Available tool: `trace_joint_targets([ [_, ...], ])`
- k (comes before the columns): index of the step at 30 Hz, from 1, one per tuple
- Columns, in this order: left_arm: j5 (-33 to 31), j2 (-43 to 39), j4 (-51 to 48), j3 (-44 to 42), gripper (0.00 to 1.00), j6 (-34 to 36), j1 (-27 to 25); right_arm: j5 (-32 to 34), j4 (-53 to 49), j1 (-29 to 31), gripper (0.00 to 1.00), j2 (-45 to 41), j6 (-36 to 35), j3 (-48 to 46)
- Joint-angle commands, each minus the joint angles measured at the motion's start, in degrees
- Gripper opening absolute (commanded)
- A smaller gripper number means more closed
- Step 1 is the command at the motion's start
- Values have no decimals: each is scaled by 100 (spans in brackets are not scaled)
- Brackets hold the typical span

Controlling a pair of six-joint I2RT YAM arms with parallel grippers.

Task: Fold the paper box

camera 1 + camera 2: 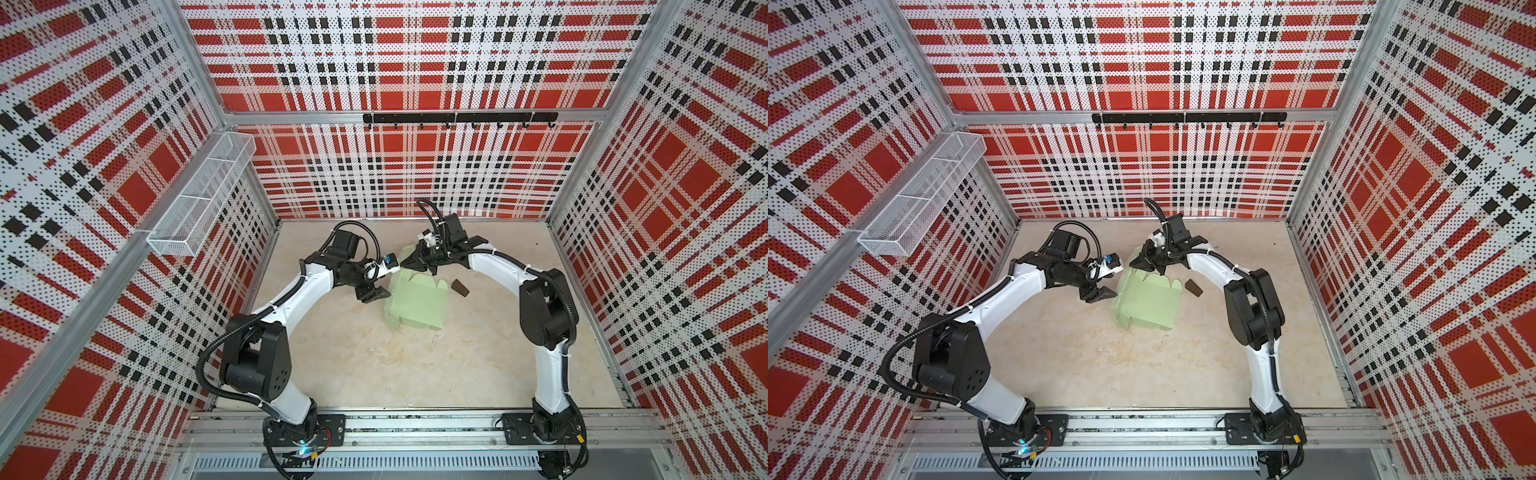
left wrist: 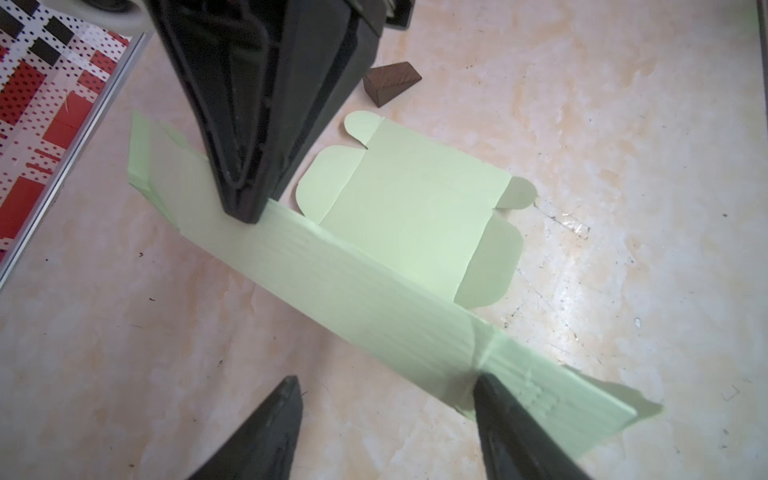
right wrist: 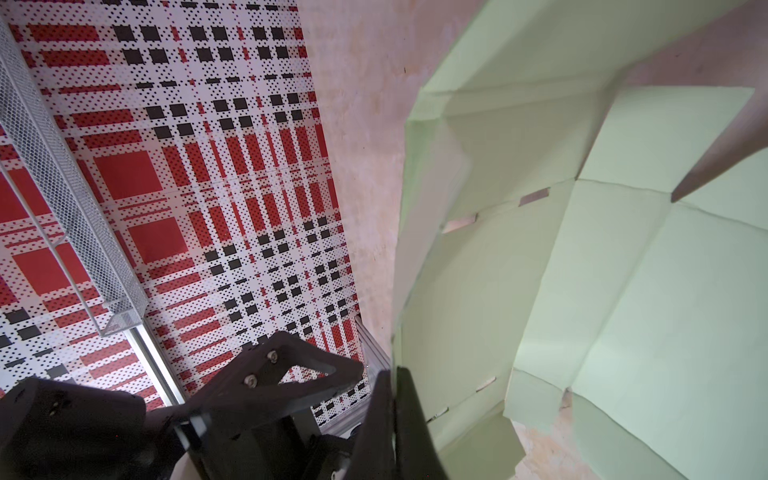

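Note:
The paper box [image 1: 417,305] [image 1: 1148,305] is a pale mint-green die-cut sheet lying partly flat on the beige floor, with its left panel [image 2: 374,286] standing up. My right gripper [image 1: 405,262] [image 1: 1136,262] [image 3: 395,370] is shut on the top edge of that raised panel near its far end; the left wrist view shows its tip [image 2: 245,212] on the edge. My left gripper [image 1: 376,295] [image 1: 1102,295] [image 2: 384,380] is open on the panel's outer side. One of its fingertips [image 2: 482,380] touches the panel; only bare floor lies between its fingers.
A small dark brown wedge [image 1: 460,286] [image 1: 1194,287] [image 2: 392,83] lies on the floor just right of the sheet. A white wire basket [image 1: 203,199] hangs on the left wall and a black hook rail [image 1: 459,118] on the back wall. Plaid walls enclose the floor.

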Motion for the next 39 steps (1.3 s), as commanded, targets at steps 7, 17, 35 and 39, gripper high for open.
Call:
trace_joint_targets([
  [7, -95, 32, -378, -6, 75, 517, -164, -174, 519, -20, 0, 353, 281, 85],
  [17, -188, -23, -156, -267, 83, 267, -325, 7, 517, -149, 0, 510, 389, 209],
  [35, -836, -207, -260, -257, 69, 353, -13, -264, 162, -268, 0, 528, 15, 354],
  [39, -567, -190, -512, -106, 67, 441, -24, -203, 132, -265, 0, 493, -31, 242],
])
